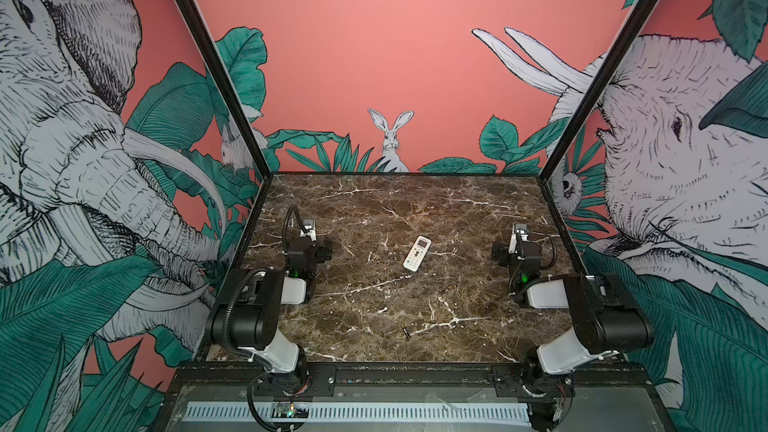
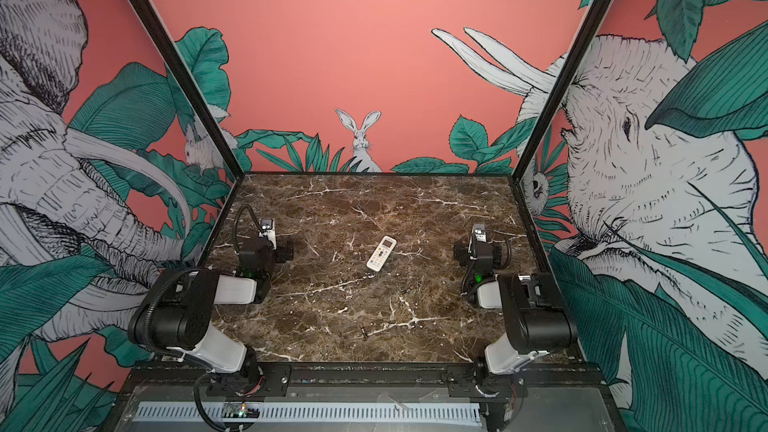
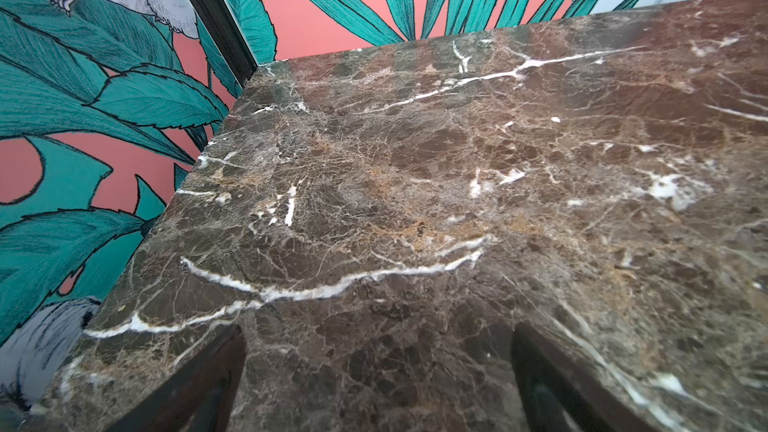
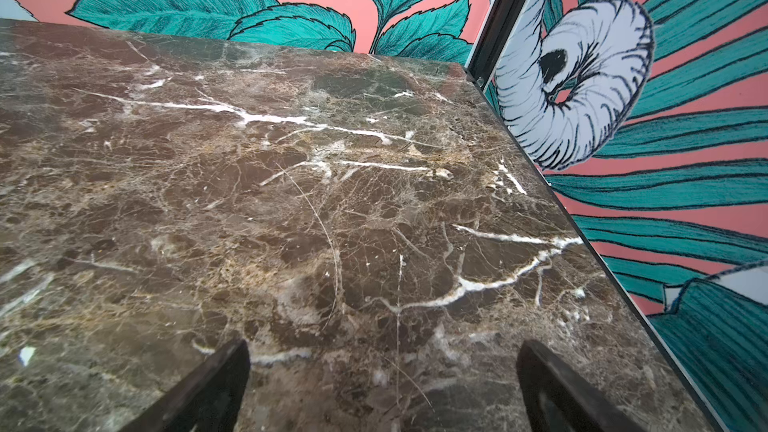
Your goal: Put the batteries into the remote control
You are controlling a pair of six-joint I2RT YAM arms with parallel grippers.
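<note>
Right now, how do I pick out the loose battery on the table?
On the brown marble table, find the white remote near the middle, then come toward the edge nearest the camera. The battery lies there, a tiny black stick beside a white vein, far smaller and darker than the remote.

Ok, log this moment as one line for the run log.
stage: not started | left claw: open, empty | right claw: open, empty | remote control: buttons up, centre | battery: loose on table, near front

White remote control (image 1: 417, 253), buttons up, slightly askew, between left end effector (image 3: 380, 382) and right end effector (image 4: 382, 384); tiny dark battery (image 1: 405, 332) much nearer the front edge than both
</note>
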